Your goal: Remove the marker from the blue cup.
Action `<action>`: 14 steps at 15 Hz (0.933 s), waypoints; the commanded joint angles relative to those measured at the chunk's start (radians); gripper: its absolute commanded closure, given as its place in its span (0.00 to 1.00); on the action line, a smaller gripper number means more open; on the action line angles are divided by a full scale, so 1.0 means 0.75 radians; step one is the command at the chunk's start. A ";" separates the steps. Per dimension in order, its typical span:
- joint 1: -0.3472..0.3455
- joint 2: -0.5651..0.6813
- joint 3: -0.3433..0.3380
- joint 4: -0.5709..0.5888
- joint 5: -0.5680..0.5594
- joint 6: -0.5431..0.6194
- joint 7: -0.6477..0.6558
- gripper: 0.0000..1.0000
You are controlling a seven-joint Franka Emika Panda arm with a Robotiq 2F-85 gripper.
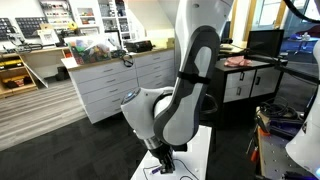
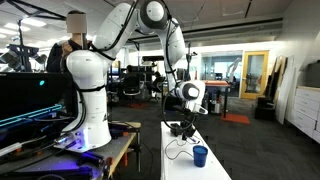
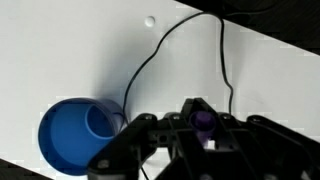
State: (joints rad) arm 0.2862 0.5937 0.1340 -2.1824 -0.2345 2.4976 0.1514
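The blue cup (image 3: 72, 138) stands on the white table (image 3: 80, 50) at the lower left of the wrist view, and its inside looks empty. It also shows in an exterior view (image 2: 200, 155), in front of and below my gripper (image 2: 183, 128). In the wrist view my gripper (image 3: 203, 128) is shut on the marker (image 3: 204, 121), whose purple end shows between the black fingers, to the right of the cup and clear of it. In an exterior view my gripper (image 1: 163, 160) hangs just above the table; the cup is hidden there.
A thin black cable (image 3: 222, 60) loops across the white table near the cup and the gripper. The white base of my own arm (image 2: 90, 80) stands beside the table. Cabinets (image 1: 115, 85) and shelves are farther back.
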 commanded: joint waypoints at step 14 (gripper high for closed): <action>0.070 0.050 -0.085 -0.099 -0.042 0.213 -0.001 0.95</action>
State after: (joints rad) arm 0.3188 0.6426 0.0900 -2.2298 -0.2579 2.6224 0.1510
